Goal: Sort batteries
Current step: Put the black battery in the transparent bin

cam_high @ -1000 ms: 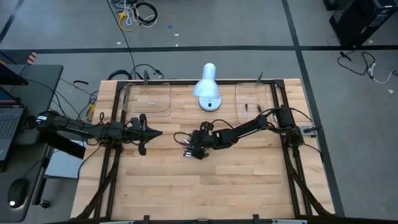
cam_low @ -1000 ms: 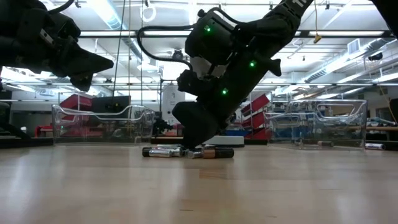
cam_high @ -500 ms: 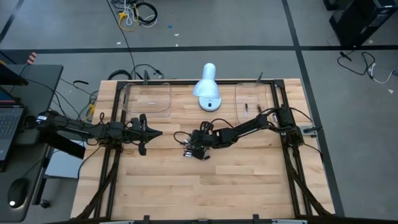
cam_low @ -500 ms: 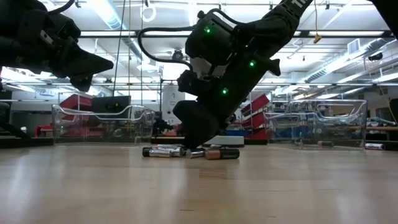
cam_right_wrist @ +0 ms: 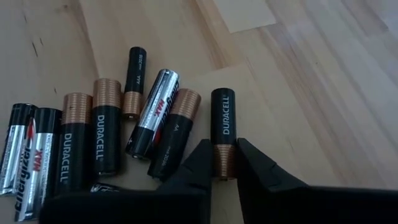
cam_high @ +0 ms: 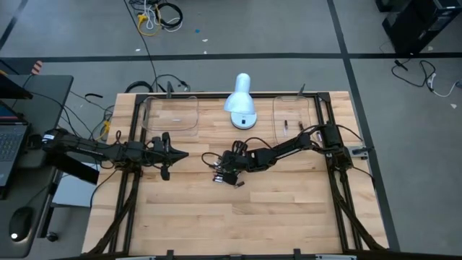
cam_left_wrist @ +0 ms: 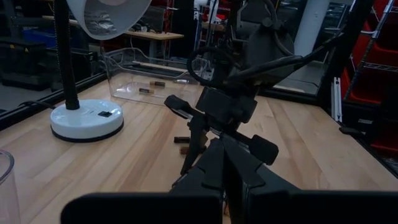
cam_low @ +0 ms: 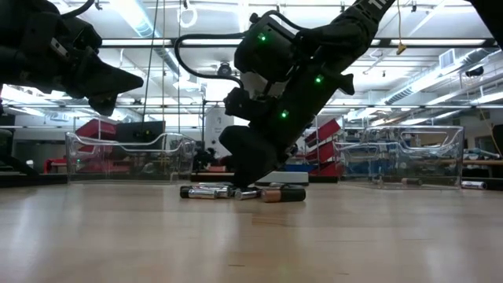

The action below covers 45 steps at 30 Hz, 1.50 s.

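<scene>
From above, the right gripper (cam_high: 225, 175) is down at mid-table over a small cluster of dark and silvery cylindrical batteries (cam_high: 219, 177). The left gripper (cam_high: 164, 154) waits well to the left, clear of the pile. Two clear plastic trays sit along the far edge, the right tray (cam_high: 294, 115) already holding a couple of small dark cells, with a white desk lamp (cam_high: 240, 102) between them.

At table height, the right gripper (cam_low: 250, 179) reaches the wood just beside the row of batteries (cam_low: 206, 191); a copper-and-black battery (cam_low: 283, 193) lies at the row's end, partly hidden by the fingers.

Past the left wrist, its own fingers are pressed together on nothing, and the right arm shows farther off near the lamp base (cam_left_wrist: 86, 119).

Through the right wrist camera, the two dark fingers (cam_right_wrist: 196, 163) sit against either side of the copper end of a black-and-copper Duracell AAA battery (cam_right_wrist: 222, 123), which lies slightly apart from the others. The jaws look narrowed onto it.

The step in hand appears to be the pick. Next calls for a firm grip, then a straight lift so neighbouring cells are not dragged, and a carry to the matching tray.
</scene>
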### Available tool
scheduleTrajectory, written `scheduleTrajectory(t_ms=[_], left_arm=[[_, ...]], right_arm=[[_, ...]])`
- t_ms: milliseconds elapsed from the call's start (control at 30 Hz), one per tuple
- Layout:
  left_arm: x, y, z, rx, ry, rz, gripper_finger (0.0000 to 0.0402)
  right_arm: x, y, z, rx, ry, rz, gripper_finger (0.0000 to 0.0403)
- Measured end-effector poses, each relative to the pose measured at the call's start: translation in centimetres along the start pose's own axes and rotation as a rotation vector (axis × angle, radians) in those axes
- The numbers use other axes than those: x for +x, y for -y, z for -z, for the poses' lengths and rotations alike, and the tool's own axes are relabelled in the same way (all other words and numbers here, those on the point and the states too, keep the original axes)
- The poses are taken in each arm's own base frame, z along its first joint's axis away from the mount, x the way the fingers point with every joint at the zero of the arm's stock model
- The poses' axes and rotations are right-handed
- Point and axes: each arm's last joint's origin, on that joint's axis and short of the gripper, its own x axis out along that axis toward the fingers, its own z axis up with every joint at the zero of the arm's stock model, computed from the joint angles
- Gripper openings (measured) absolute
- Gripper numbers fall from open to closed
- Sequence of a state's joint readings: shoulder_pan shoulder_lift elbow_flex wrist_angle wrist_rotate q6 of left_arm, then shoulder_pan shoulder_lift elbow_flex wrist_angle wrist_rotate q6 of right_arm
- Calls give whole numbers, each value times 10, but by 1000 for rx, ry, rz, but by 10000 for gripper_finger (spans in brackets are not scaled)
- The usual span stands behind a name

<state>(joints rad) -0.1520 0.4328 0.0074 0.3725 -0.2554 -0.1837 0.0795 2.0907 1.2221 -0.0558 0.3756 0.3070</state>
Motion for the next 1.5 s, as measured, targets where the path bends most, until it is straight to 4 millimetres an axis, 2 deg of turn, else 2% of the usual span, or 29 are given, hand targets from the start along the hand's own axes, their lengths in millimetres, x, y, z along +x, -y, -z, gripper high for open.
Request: scheduleTrajectory(t_ms=[300,767,1167,1500], left_arm=[[0,0,0,0,0,0,2],[0,0,0,0,0,0,2],[0,0,0,0,0,1,2],[0,0,0,0,-1,0,2]], right_arm=[[-3,0,-3,-15,19,1,42],[-29,1,-22,-34,95,-8,42],[-66,-4,-36,-53,156,-46,41],[-113,-6,-48,-53,220,-95,41]])
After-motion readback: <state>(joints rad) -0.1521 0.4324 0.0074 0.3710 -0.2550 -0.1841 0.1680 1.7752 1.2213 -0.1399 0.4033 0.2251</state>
